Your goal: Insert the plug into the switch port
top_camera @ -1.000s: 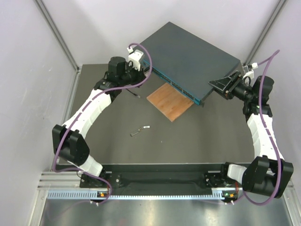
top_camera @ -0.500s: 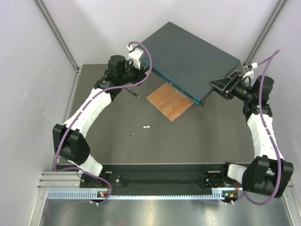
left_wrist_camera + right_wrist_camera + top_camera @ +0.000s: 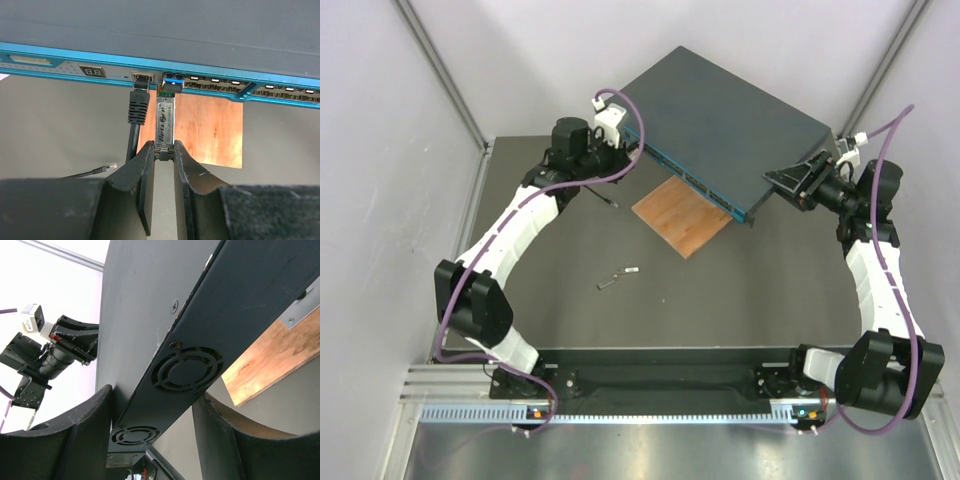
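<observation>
- Two arms reach to the network switch [image 3: 720,110], one at each end of its teal front face.
- Left gripper [image 3: 164,147]: jaws narrow, clamped on the tail of a silver labelled module [image 3: 165,125]. The module's far end meets a slot with a blue tab [image 3: 173,81]; how deep it sits I cannot tell.
- Just left of the module, the plug [image 3: 139,102] with its black ribbed boot sits in the switch port [image 3: 142,77].
- Its thin black cable [image 3: 132,142] drops to the table [image 3: 570,320]; the free end [image 3: 111,165], with a small pale connector, lies there.
- Right gripper [image 3: 152,394]: jaws wide, closed across the thickness of the switch at its vented side, both fingers against it.
- One wooden board [image 3: 210,130] lies under the front edge of the switch.
- One small grey piece [image 3: 618,279] lies loose on the table, well apart from both grippers.
</observation>
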You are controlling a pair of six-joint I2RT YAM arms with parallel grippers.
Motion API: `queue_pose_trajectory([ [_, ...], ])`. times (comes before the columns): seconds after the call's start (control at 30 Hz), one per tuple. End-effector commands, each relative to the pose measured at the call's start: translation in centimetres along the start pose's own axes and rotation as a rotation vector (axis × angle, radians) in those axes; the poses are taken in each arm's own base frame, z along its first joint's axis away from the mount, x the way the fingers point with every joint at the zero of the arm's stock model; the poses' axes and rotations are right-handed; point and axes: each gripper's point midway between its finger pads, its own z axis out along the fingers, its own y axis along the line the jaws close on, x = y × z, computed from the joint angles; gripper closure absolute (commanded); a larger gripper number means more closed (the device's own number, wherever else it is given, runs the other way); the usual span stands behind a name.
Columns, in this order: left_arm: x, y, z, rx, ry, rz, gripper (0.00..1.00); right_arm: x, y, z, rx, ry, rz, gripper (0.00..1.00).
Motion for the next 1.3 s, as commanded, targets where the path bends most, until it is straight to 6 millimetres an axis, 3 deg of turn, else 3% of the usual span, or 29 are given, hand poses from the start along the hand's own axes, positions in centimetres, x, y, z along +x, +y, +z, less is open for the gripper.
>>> queue_pose_trajectory([
  [0.0, -3.6, 0.2, 0.6, 0.006, -0.113, 0.046, 1.00, -1.5, 1.5, 1.0, -0.046, -0.032, -0.185, 1.00],
  [0.57, -5.1, -3.5, -0.3, 0.121, -0.140, 0.078, 1.00, -1.4, 1.4, 1.3, -0.044, -0.026, -0.180, 1.00],
  [1.27, -6.0, -3.3, 0.2, 0.135, -0.126, 0.211, 1.00, -1.1, 1.3, 1.4, -0.039, -0.014, -0.183, 1.00],
])
